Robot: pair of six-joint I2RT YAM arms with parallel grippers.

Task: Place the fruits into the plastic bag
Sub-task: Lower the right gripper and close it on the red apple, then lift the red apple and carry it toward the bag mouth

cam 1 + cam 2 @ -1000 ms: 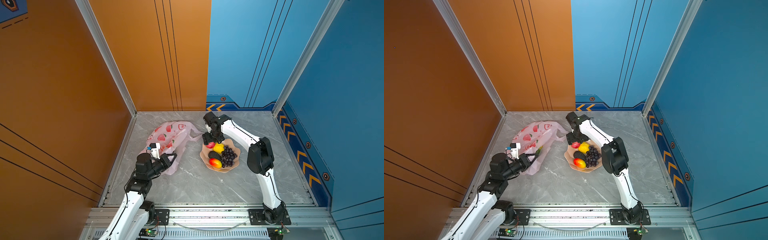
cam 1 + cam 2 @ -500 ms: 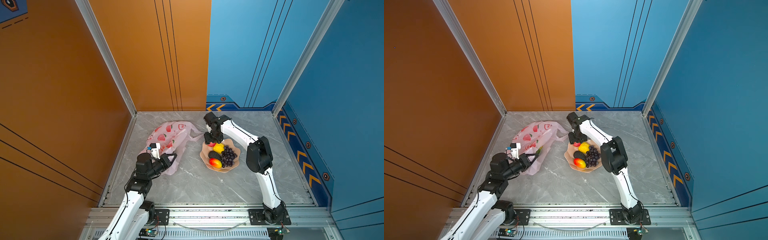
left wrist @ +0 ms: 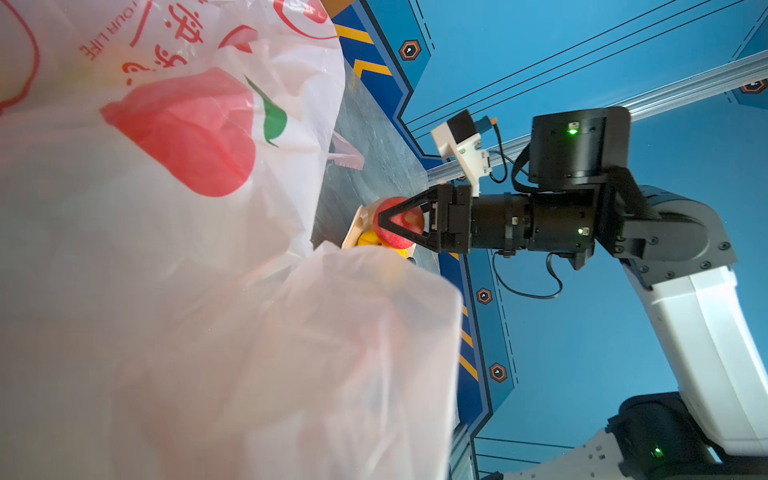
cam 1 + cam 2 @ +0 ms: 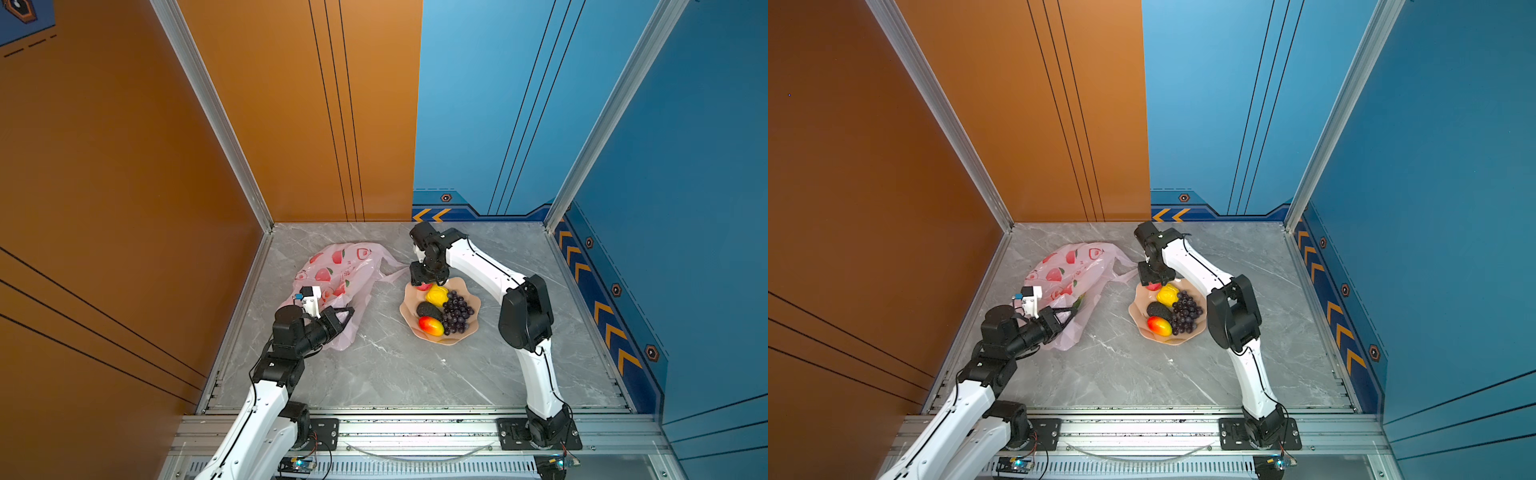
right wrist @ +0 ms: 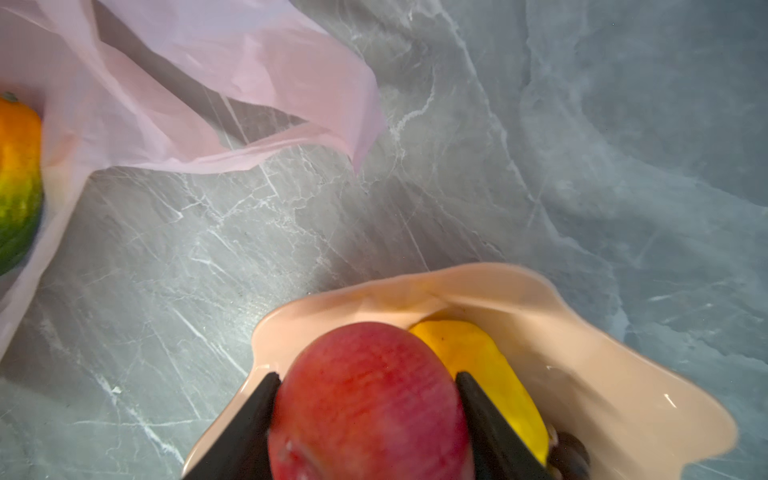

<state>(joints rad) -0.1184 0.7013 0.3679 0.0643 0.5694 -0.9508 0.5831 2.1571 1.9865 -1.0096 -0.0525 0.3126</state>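
Gripping the glossy red apple (image 5: 370, 415), our right end effector (image 5: 365, 377) should lift straight (left end effector (image 4: 347, 312) clenches the pink plastic bag (image 4: 332, 266)).

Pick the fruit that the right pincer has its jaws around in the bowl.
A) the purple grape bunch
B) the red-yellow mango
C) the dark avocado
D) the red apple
D: in the right wrist view the right pincer has its two black fingers against opposite sides of the red apple, which sits at the edge of the peach bowl.
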